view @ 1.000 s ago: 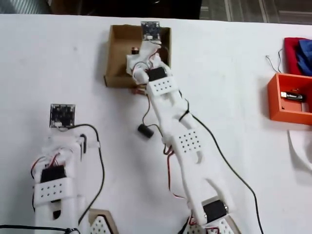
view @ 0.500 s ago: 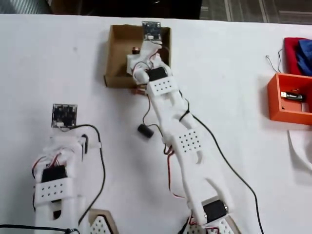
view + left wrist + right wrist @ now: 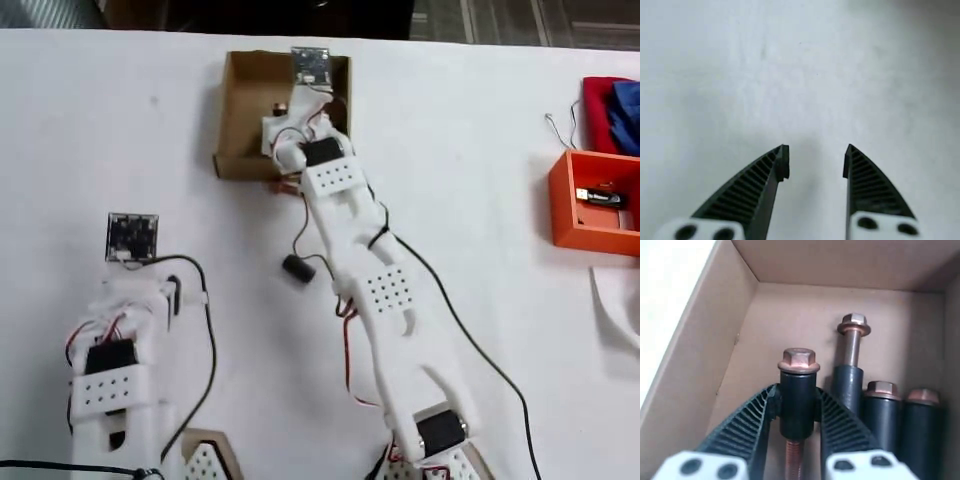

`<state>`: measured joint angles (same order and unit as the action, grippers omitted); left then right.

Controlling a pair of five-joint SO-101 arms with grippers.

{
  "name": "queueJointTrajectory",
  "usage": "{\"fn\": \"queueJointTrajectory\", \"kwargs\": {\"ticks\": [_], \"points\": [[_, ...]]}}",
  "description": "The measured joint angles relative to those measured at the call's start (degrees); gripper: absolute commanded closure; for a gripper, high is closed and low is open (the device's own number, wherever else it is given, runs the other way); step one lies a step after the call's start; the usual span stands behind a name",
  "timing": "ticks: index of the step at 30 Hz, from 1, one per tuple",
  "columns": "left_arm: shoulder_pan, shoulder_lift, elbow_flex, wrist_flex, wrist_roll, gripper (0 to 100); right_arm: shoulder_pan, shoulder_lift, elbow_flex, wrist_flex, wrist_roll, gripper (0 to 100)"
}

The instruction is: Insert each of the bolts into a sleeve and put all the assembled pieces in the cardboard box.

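Worktop (image 3: 480, 120), white and bare, lies under the left claw (image 3: 815, 160), whose dark ribbed jaws stand moderately apart with nothing between them. We judge this arm is parked near its own base, at the lower left of the high view, so that it stays out of the other arm's way.

Further right, the right arm stretches across to the brown cardboard box (image 3: 222, 120) at the far edge of the worktop. Its right claw (image 3: 797, 395) is inside the box, closed firmly on a black cylindrical sleeve (image 3: 797, 412). A copper-coloured hex-head bolt (image 3: 798, 361) runs through that sleeve: the head sits on the sleeve's far end and the threaded shank sticks out of the end nearer the wrist. Gripping the sleeve rather than the bolt keeps the pair together while it is carried. To one side of it, three other assembled pieces (image 3: 881, 415) lie side by side on the box floor, one with its bolt only partly seated. The held piece lines up parallel with them, which we take as placement in the free strip of floor before release.

At the far right, an orange plastic tray (image 3: 565, 215) sits well apart from the box.
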<state>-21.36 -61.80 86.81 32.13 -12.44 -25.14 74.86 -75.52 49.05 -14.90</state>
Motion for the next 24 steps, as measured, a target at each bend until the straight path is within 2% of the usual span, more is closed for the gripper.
{"fn": "queueJointTrajectory", "kwargs": {"ticks": [17,22,24], "points": [[-0.1,0.0,0.0,0.0,0.0,80,-0.7,-0.3,3.4,-2.3,0.0,97.4],[0.0,0.0,0.0,0.0,0.0,80,-0.7,0.7,3.4,-2.5,0.0,85.7],[-0.1,0.0,0.0,0.0,0.0,80,-0.8,1.1,3.3,-2.8,0.0,85.3]]}}
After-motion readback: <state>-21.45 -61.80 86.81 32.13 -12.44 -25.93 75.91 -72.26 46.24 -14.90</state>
